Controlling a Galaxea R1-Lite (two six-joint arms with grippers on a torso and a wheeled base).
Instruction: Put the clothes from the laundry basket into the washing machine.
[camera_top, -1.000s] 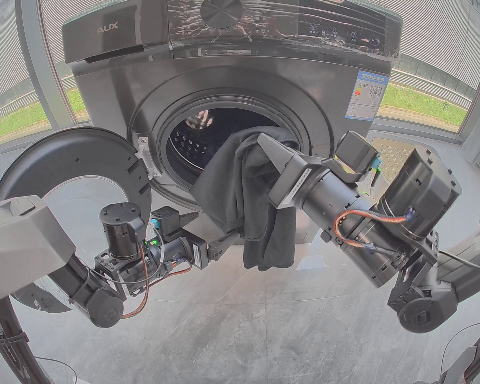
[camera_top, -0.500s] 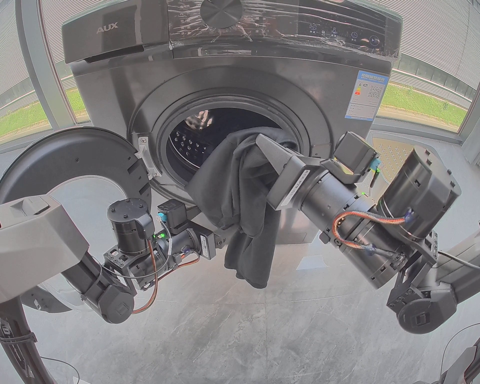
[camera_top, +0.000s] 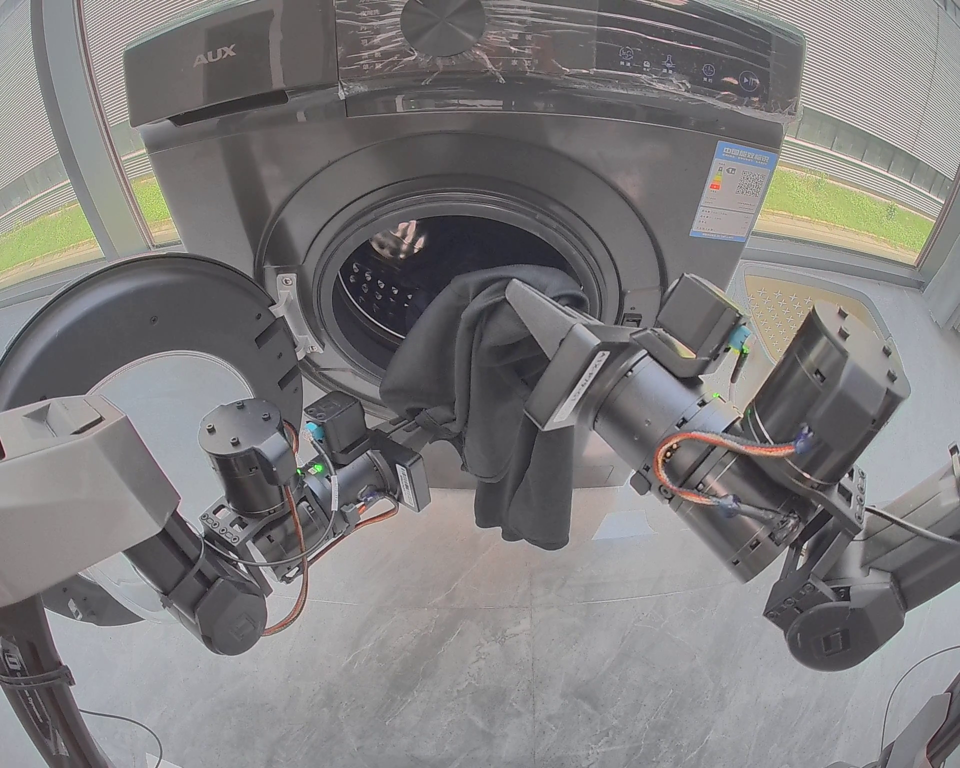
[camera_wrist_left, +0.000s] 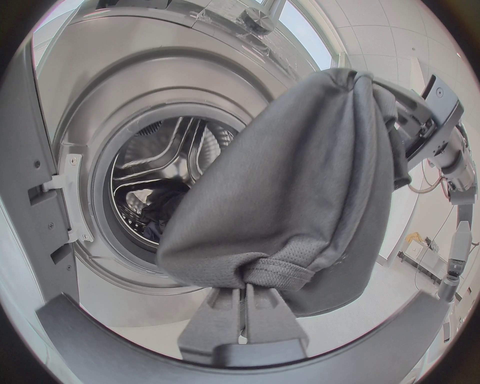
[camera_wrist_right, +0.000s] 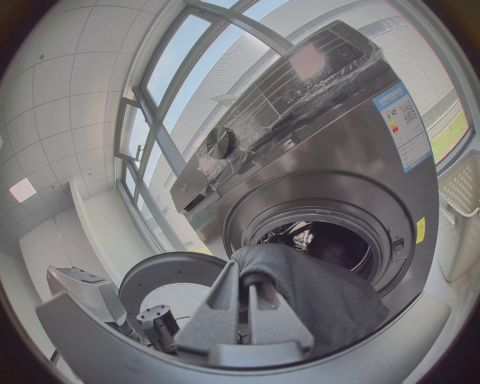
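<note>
Grey floor (camera_top: 450, 650) before washing machine (camera_top: 220, 190): dark garment (camera_top: 490, 370) is hanging mid-frame at the drum opening (camera_top: 400, 270), right gripper (camera_top: 520, 295) clamping its top, left gripper (camera_top: 437, 424) pinching the hem, having only just closed on it.

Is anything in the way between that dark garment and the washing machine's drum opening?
Nothing visible. The door stands swung aside, and the dark garment, pinched by the left gripper and right gripper, hangs right before the drum opening.
</note>
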